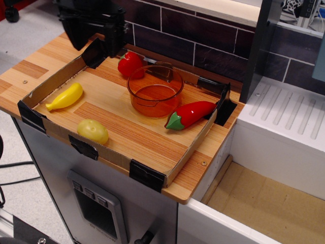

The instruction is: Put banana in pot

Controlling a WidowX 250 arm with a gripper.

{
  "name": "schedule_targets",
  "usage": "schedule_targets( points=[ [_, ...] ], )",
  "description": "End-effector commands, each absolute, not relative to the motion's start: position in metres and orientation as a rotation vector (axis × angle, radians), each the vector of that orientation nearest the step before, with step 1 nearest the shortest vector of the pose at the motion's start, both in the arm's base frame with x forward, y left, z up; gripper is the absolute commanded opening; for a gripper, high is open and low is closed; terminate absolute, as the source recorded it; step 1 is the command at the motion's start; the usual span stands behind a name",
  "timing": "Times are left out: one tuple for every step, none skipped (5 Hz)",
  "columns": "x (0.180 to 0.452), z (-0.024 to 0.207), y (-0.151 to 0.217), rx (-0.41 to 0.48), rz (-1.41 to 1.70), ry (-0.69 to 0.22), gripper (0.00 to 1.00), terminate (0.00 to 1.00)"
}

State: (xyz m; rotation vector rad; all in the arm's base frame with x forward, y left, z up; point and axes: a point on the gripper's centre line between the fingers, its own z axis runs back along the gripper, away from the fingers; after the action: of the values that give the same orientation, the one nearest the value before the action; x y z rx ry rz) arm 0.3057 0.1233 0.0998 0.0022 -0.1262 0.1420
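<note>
the gripper (pixel 95 38) is held spread above the tray's (pixel 53 84) back left corner; the banana (pixel 65 97) is left outside the pot (pixel 155 91).

Cardboard-walled tray (pixel 61 76) sits on wooden counter (pixel 30 68), filling centre-left of frame. Banana (pixel 65 97) lies at tray's left side, stem tip toward lower left. Egg-shaped toy (pixel 92 131) sits below-right of it, near tray's front wall. Pot (pixel 155 90) stands mid-tray, right of banana & well apart from it. Tomato-like toy (pixel 130 64) just behind pot at upper left, touching or nearly. Chili pepper toy (pixel 190 114) lies right of pot, against tray's right wall. Gripper (pixel 94 25) hangs upper left of frame, over tray's back-left corner. Sink unit (pixel 289 122) at right.
</note>
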Motion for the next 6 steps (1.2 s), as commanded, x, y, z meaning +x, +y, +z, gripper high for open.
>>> schedule_targets(
  points=[
    [0.296,0.088,0.153,0.064,0.115,-0.125,1.0,0.0],
    [0.291,0.067,0.165,0.108,0.099,-0.115,1.0,0.0],
    [0.29,0.045,0.17,0.129,0.13,-0.124,1.0,0.0],
    [0.292,0.027,0.171,0.113,0.122,-0.113,1.0,0.0],
    [0.294,0.021,0.172,0.101,0.137,-0.116,1.0,0.0],
    [0.292,0.014,0.172,0.091,0.113,-0.101,1.0,0.0]
  ],
)
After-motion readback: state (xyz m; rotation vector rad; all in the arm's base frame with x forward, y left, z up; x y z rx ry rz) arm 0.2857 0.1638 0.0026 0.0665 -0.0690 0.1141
